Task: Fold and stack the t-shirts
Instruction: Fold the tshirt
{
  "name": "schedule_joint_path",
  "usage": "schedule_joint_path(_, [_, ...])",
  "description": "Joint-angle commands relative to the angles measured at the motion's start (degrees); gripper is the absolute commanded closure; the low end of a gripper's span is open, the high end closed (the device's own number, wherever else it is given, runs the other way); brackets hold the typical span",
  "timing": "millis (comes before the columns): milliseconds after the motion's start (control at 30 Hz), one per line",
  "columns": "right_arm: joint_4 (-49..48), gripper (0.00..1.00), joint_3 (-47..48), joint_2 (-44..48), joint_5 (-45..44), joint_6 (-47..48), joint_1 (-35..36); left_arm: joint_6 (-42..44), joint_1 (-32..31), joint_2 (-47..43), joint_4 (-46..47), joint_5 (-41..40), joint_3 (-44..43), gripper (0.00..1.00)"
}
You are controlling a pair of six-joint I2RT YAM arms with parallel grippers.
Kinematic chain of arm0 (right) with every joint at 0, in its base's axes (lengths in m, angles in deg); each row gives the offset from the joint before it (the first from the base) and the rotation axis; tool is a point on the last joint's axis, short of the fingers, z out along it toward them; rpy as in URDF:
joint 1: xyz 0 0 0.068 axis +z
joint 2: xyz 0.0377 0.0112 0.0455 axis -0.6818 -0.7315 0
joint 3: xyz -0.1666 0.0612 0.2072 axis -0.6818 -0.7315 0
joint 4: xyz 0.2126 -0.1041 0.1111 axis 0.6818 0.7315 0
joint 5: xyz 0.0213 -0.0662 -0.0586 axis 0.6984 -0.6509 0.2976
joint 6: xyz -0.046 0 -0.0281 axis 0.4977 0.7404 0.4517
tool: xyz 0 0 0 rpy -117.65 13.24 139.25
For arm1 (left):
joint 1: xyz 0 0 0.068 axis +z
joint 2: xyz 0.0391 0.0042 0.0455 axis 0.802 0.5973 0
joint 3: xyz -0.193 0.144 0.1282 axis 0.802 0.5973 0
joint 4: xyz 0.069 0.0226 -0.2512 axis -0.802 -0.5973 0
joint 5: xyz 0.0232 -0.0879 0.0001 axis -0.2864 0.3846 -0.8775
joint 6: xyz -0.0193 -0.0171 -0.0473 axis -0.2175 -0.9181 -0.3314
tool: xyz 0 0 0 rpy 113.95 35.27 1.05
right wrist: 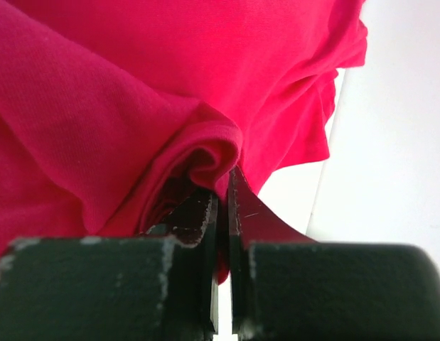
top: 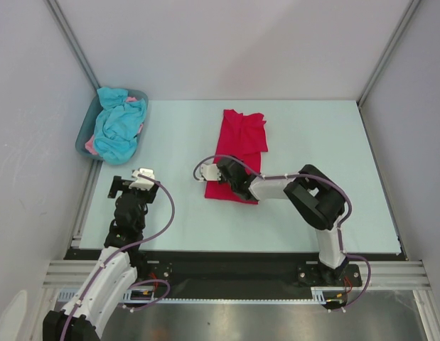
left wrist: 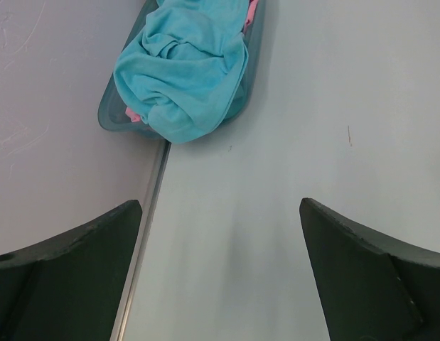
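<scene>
A crimson red t-shirt [top: 239, 142] lies as a long strip in the middle of the table. My right gripper [top: 225, 172] sits over its middle, shut on a raised fold of the red cloth [right wrist: 205, 153]. A turquoise t-shirt [top: 119, 126] is heaped in the tub, with a bit of pink t-shirt [top: 90, 147] showing under it. The turquoise heap [left wrist: 184, 67] lies ahead of my left gripper [left wrist: 220, 234], which hangs open over bare table with nothing between its fingers. That left gripper [top: 138, 177] is near the table's left edge.
A grey-blue plastic tub [top: 84, 135] stands at the back left corner against the wall. A metal rail [left wrist: 145, 234] runs along the table's left edge. White walls close in the left, back and right sides.
</scene>
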Motion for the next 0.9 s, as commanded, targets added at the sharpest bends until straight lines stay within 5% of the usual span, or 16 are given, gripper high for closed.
schedule_joint_path(0, [-7.0,0.94,2.6,-1.9,-2.3,1.3,-1.2,0.3,0.6,-0.2,1.9,0.8,0.2,0.0])
schedule_joint_path(67, [-12.7,0.69,2.9,-3.6,-6.1,3.1,-1.4,0.4,0.6,-0.2,2.0,0.8,0.2,0.0])
schedule_joint_path(133, [-23.9,0.13,3.5,-6.6,-9.2,5.5,-2.1,0.3,0.6,-0.2,1.9,0.8,0.2,0.0])
schedule_joint_path(167, [-28.8,0.01,3.6,-7.5,-12.7,7.6,-2.3,0.3,0.6,-0.3,1.8,0.8,0.2,0.0])
schedule_joint_path(267, [-41.9,0.0,3.7,-8.9,-14.9,13.7,-2.7,0.3,0.5,-0.4,1.7,0.8,0.1,0.0])
schedule_joint_path(467, [-41.1,0.0,3.2,-4.6,-15.1,12.9,-3.3,0.2,0.6,-0.7,1.6,1.0,0.3,0.0])
schedule_joint_path(867, [-15.9,0.0,4.4,4.7,-10.5,2.4,-3.5,0.4,0.6,-0.6,1.9,0.9,0.4,0.0])
